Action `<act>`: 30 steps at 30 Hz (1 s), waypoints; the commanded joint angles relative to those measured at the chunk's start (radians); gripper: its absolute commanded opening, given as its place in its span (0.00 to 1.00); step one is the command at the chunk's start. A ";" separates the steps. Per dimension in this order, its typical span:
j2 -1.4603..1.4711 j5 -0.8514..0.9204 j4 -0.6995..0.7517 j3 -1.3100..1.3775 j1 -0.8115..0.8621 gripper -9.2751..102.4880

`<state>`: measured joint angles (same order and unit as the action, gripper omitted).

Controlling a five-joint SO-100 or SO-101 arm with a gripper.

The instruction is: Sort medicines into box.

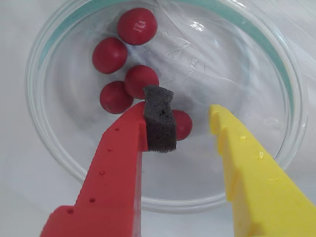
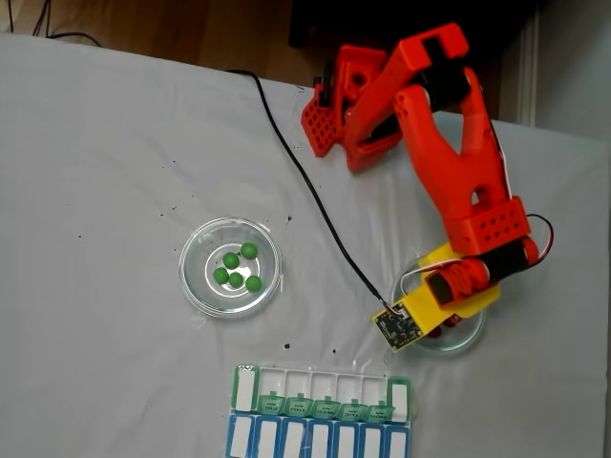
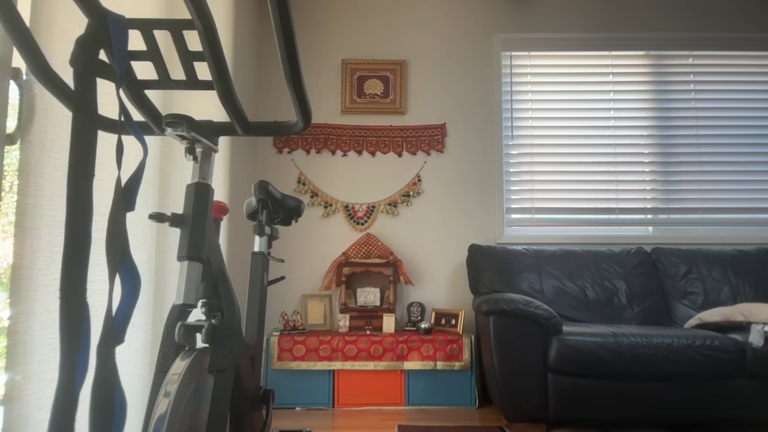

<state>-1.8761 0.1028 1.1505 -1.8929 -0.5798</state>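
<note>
Sorting barely begun — no ball in the box yet.
Five red balls [image 1: 137, 25] lie in the right dish [image 1: 291, 94], five green balls [image 2: 250, 250] in the left dish [image 2: 196, 286]; the box [image 2: 325, 380] looks empty — gripper [image 1: 190, 131] wide around one red.

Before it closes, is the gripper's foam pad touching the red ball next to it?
Cannot tell. In the wrist view the foam pad overlaps the red ball, hiding any contact or gap. The gripper is open over the glass dish.

Arm over right-hand dish

We note five green medicines [image 2: 237, 270] in a glass dish [image 2: 200, 286] at nine o'clock of the arm [image 2: 449, 162].
</note>
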 commanded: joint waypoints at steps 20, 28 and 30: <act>-0.014 -0.008 -0.041 -0.006 -0.009 0.28; 0.012 -0.011 -0.067 -0.012 -0.014 0.28; 0.015 -0.009 -0.077 -0.017 -0.015 0.28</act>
<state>-1.8454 0.0966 1.0861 -1.9175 -0.5798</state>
